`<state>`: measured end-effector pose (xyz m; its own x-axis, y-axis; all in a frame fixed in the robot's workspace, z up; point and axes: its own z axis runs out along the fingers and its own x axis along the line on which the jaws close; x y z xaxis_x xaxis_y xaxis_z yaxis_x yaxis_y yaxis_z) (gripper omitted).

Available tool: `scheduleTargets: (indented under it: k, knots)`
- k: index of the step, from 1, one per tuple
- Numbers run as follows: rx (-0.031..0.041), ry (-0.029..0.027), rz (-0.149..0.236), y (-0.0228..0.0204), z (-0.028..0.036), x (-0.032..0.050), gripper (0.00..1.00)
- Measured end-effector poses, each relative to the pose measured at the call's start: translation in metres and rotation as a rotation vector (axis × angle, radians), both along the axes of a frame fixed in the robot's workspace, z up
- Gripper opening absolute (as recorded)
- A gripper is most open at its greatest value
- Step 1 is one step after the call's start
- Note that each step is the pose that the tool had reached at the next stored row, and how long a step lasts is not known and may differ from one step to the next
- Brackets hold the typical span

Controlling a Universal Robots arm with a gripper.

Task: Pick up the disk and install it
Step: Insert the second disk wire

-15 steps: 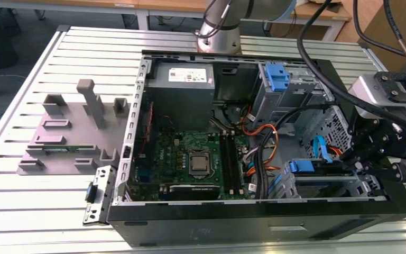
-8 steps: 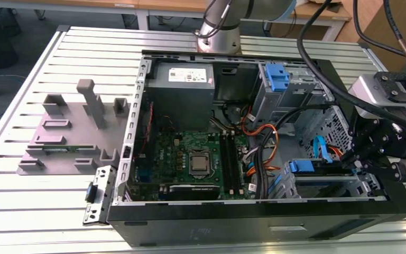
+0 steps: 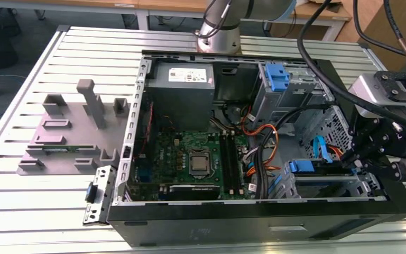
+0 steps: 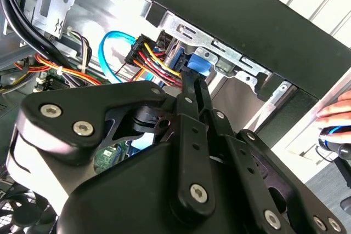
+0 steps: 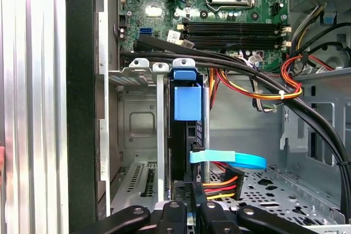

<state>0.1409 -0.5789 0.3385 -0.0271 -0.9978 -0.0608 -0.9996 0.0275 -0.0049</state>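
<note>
**End effector at the drive cage, disk standing in its slot**

An open computer case (image 3: 259, 222) lies on its side on the slatted metal tabletop (image 3: 19, 211). In the exterior view the black end effector (image 3: 372, 151) hangs at about 3 o'clock of the case, over the drive cage (image 3: 330, 185) in the corner toward 4 o'clock. Whether its fingers are spread or pressed together cannot be told: in both wrist views the black linkage hides the tips.

The disk (image 5: 185, 135) stands on edge in the cage, seen in the first wrist view as a dark narrow body between silver cage walls, with its blue plastic rail tab (image 5: 187, 101) at the end toward the motherboard (image 5: 208, 4). The end effector's links (image 5: 186, 212) sit at the disk's opposite end, just beside a light blue data cable (image 5: 230, 160) and a bundle of red, orange and yellow power wires (image 5: 222, 187) that run to the drive. In the second wrist view the blue tab (image 4: 198, 65) shows just past the tip of the black linkage (image 4: 192, 135), next to the same coloured wires (image 4: 153, 58).

In the exterior view a grey power supply (image 3: 182, 79) lies at 11 o'clock of the case, and a tall blue clip (image 3: 278, 79) stands at 1 o'clock. A grey fixture block (image 3: 69, 132) rests on the tabletop at 9 o'clock, right beside the case. Fingertips of a person (image 4: 335, 110) appear at the case's outer edge in the second wrist view.
</note>
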Motion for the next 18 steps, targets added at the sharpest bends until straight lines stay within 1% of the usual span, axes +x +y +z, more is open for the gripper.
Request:
scheduleTargets:
  k: [7,18]
  knots:
    - [0.0007,0.0000,0.000,0.0009,0.0001,-0.0017,0.16]
    - [0.0015,0.0000,0.000,0.0062,-0.0001,-0.0051,0.16]
